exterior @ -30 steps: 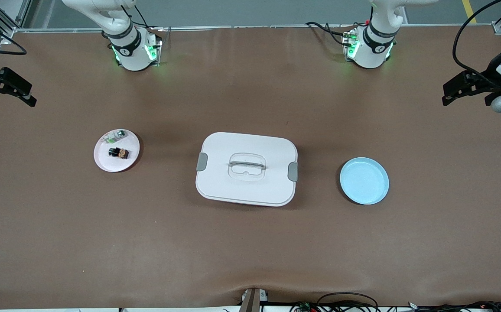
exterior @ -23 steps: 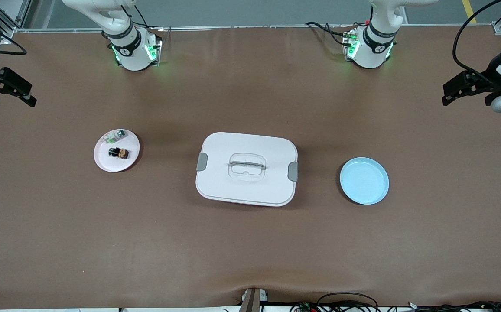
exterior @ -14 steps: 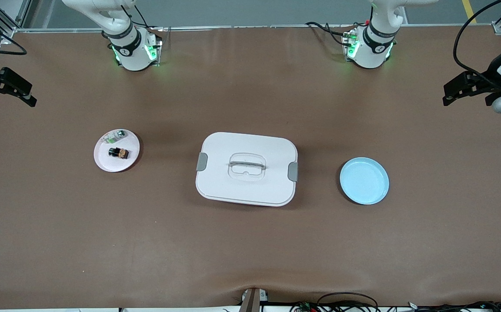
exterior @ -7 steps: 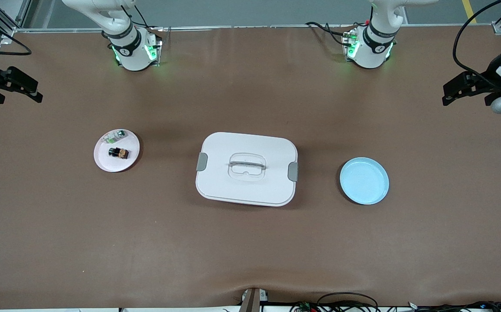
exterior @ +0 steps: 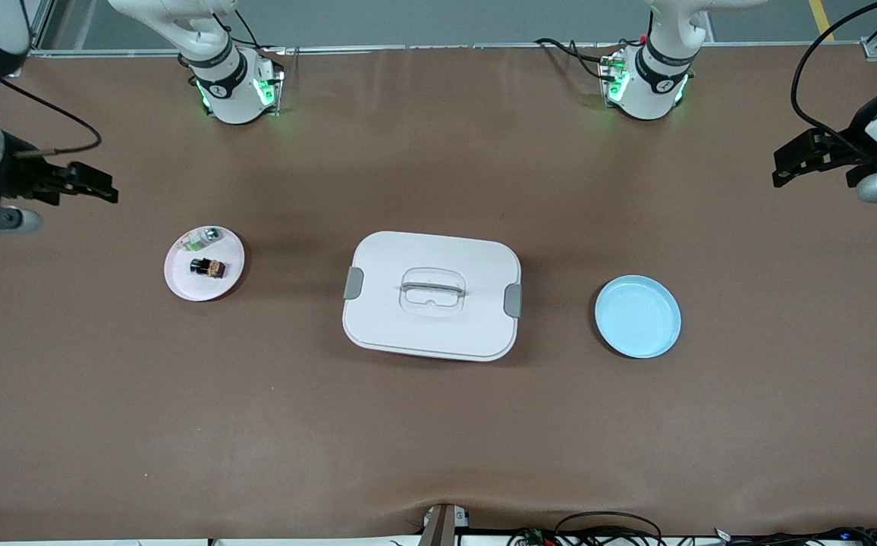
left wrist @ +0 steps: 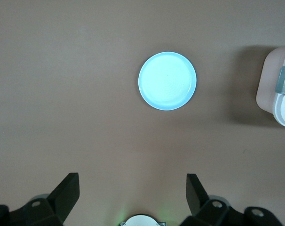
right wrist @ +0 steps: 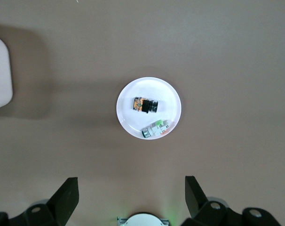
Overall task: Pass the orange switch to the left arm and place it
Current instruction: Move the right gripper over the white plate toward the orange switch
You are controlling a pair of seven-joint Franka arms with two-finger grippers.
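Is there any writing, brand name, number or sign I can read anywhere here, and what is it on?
No text can be read in these views.
Right arm's base: a small dark round mark on its band, no letters legible.
Left arm's base: the same kind of mark, unreadable.
Small white-and-green piece on the pink plate: print, if any, too small to read.
Orange switch, box and blue plate: no lettering visible.
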